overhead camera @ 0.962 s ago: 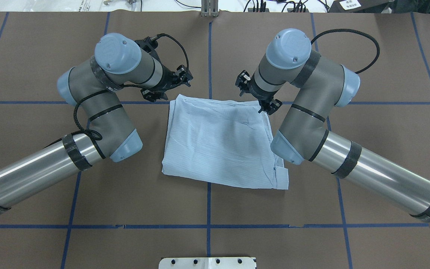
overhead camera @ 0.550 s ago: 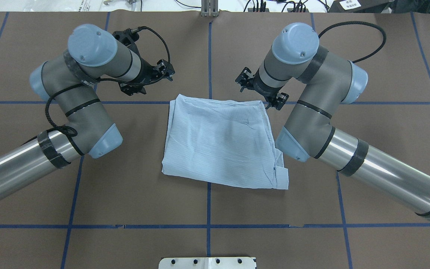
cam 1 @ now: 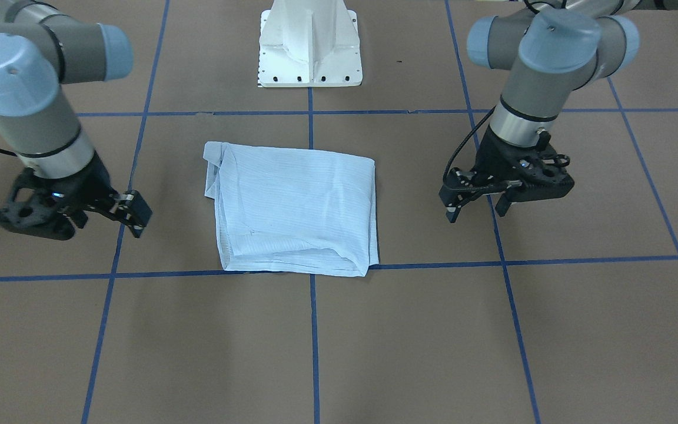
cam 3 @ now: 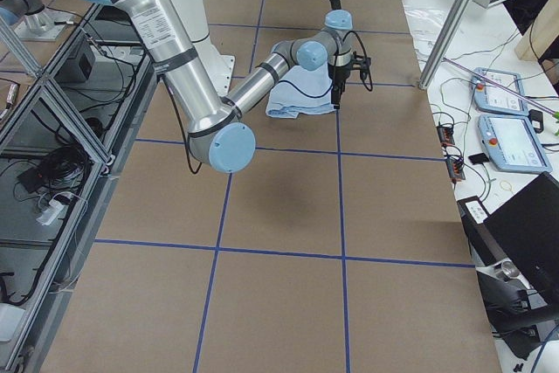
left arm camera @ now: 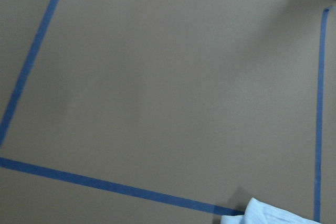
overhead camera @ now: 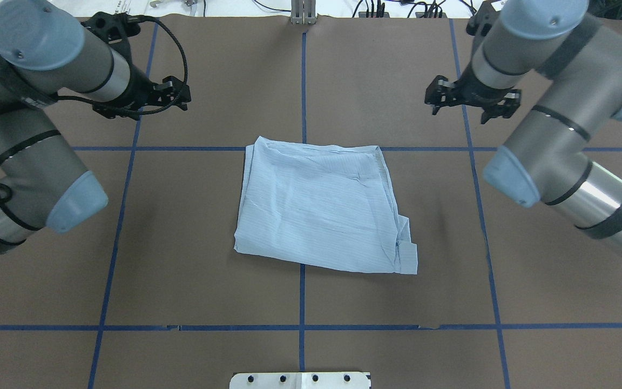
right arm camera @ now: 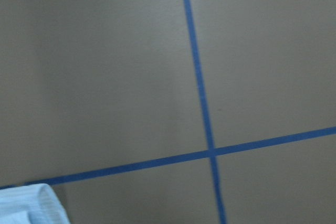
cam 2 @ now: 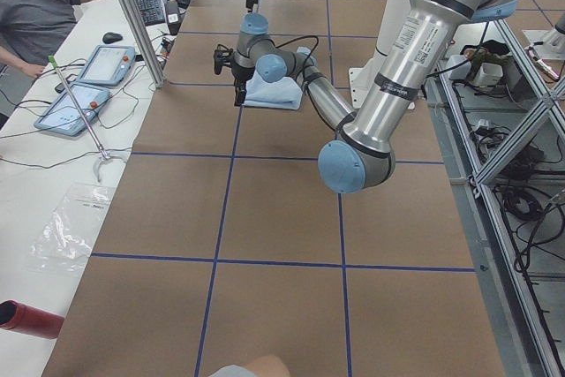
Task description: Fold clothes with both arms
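The folded shirt [overhead camera: 322,208] lies flat at the middle of the desk [overhead camera: 208,286]. The left pincer [cam 1: 476,210] and right pincer [overhead camera: 461,111] hang spread and empty, well apart from it on either side.

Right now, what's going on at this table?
The job here is folding a shirt. It lies folded into a rough rectangle in the middle of the table, with nothing holding it. The left gripper and right gripper hang open and empty, one on either side of it.
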Robot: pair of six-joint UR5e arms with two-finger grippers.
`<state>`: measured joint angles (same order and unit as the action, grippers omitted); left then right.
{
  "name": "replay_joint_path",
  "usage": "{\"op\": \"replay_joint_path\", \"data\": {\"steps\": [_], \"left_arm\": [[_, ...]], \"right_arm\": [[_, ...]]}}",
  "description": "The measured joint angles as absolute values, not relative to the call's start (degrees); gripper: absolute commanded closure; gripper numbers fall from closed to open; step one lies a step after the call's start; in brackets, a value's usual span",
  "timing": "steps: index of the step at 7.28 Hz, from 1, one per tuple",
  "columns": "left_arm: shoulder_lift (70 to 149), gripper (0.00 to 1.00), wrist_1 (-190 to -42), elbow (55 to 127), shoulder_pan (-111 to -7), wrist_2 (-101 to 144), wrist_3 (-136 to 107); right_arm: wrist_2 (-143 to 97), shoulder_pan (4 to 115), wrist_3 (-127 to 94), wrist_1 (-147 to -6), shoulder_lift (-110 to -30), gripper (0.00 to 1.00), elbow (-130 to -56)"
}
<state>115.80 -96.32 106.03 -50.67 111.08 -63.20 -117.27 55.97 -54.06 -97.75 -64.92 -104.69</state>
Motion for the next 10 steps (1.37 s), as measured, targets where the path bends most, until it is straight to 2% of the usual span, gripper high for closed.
{"op": "replay_joint_path", "data": {"steps": [2, 5, 7, 10], "left_arm": [[109.55, 0.01, -94.13, 109.66, -57.25, 115.73, -49.30], [96.52, 0.01, -93.94, 113.34, -70.17, 119.88, -20.64], [90.22, 0.01, -94.53, 113.91, -77.04, 123.41, -13.20], [89.25, 0.01, -99.32, 114.55, -79.75, 124.06, -14.00]], "right_arm": [[-122.24, 65.31, -35.37, -99.01, -75.05, 0.00, -108.40], [-128.91, 79.65, -8.32, -99.14, -87.59, 0.00, -108.17], [-130.69, 84.36, -0.64, -99.12, -92.18, 0.00, -108.06], [-131.70, 85.86, 0.83, -94.03, -94.14, 0.00, -105.73]]}}
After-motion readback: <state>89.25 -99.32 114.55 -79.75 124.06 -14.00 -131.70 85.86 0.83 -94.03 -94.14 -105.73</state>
